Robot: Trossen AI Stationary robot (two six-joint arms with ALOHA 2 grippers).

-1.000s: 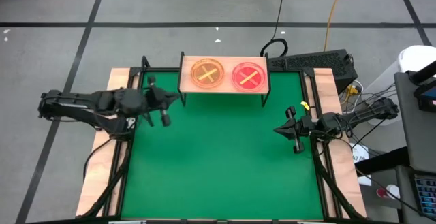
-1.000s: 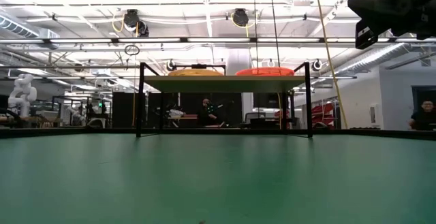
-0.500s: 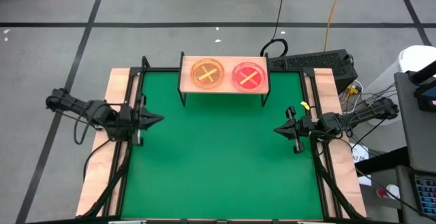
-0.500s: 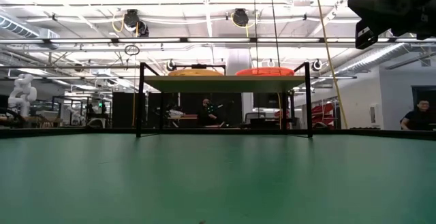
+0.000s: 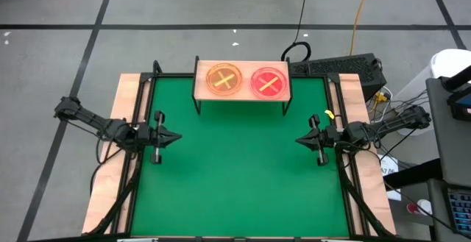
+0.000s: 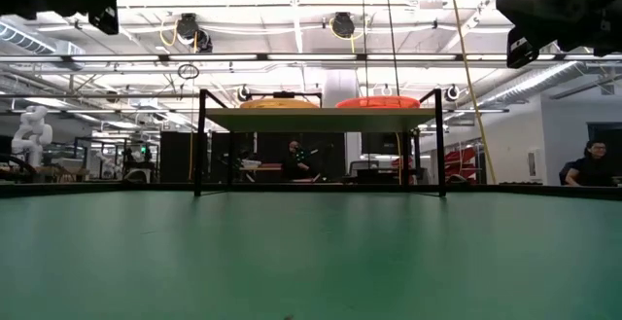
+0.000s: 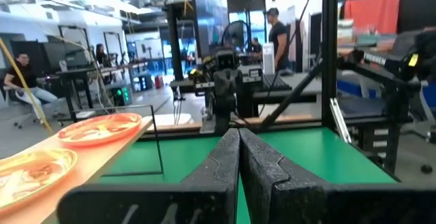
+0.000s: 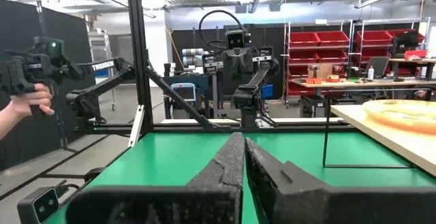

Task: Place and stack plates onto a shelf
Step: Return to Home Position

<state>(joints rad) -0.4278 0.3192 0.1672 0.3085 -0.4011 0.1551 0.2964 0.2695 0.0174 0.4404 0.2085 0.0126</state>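
Note:
The shelf (image 5: 241, 93), a light-wood board on thin black legs, stands at the far middle of the green mat (image 5: 235, 176). On it lie an amber stack of plates (image 5: 224, 79) and a pink-red stack of plates (image 5: 269, 82), side by side. From table height the amber plates (image 6: 280, 101) and the red plates (image 6: 391, 101) show on top of the board. My left gripper (image 5: 178, 136) is shut and holds nothing at the mat's left edge, pointing level toward the right. My right gripper (image 5: 298, 140) is shut and holds nothing at the right edge, facing it.
Black frame rails (image 5: 137, 161) and bare wood strips (image 5: 110, 183) run along both sides of the mat. A keyboard (image 5: 338, 67) and cables lie beyond the far right corner. A person's hand (image 8: 30, 101) holds a device in the room behind.
My left gripper has drawn away from the shelf's left end toward the table's near-left and has sunk. It has swung round to point about level toward the right. The arm has folded back over the left edge. The plates and shelf have not moved.

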